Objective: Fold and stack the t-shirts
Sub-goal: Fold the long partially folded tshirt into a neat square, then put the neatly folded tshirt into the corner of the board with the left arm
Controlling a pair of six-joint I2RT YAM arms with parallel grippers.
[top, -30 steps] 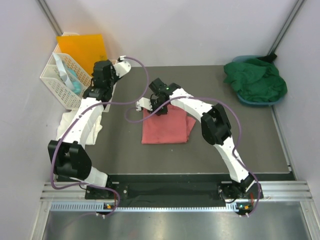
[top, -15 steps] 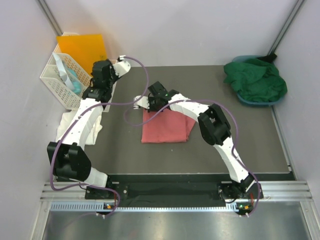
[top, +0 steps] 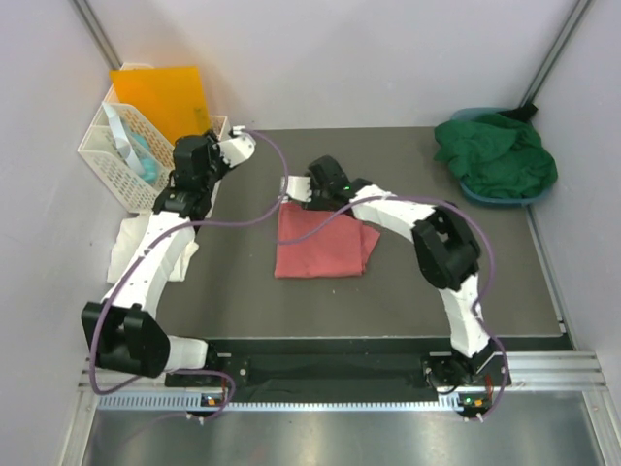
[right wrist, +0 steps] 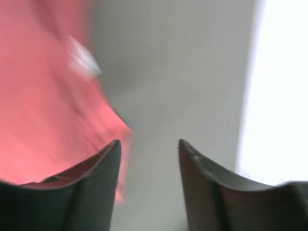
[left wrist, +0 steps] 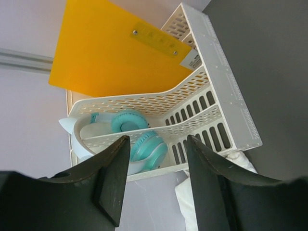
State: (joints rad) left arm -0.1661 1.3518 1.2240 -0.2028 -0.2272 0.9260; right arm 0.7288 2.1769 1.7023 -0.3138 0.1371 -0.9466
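The salmon-pink t-shirt (top: 320, 243) lies folded in a rough rectangle mid-table. My right gripper (top: 294, 185) hovers just behind the middle of its back edge. In the blurred right wrist view that gripper (right wrist: 149, 144) is open and empty, with the pink t-shirt (right wrist: 43, 120) to the left of its fingers. The white t-shirt (top: 131, 243) lies folded at the table's left edge. Above it my left gripper (top: 179, 194) points at the basket; it (left wrist: 159, 139) is open and holds nothing. A dark green t-shirt (top: 500, 155) is bunched up at the back right.
A white lattice basket (top: 116, 165) with teal headphones (left wrist: 144, 144) stands at the back left, an orange folder (top: 160, 92) leaning behind it. The green shirt rests in a blue basin (top: 480, 194). Walls close in on the left and right.
My right gripper has opened, let go of the pink t-shirt's corner and drawn back a little toward the rear. The left arm has shifted slightly toward the front.
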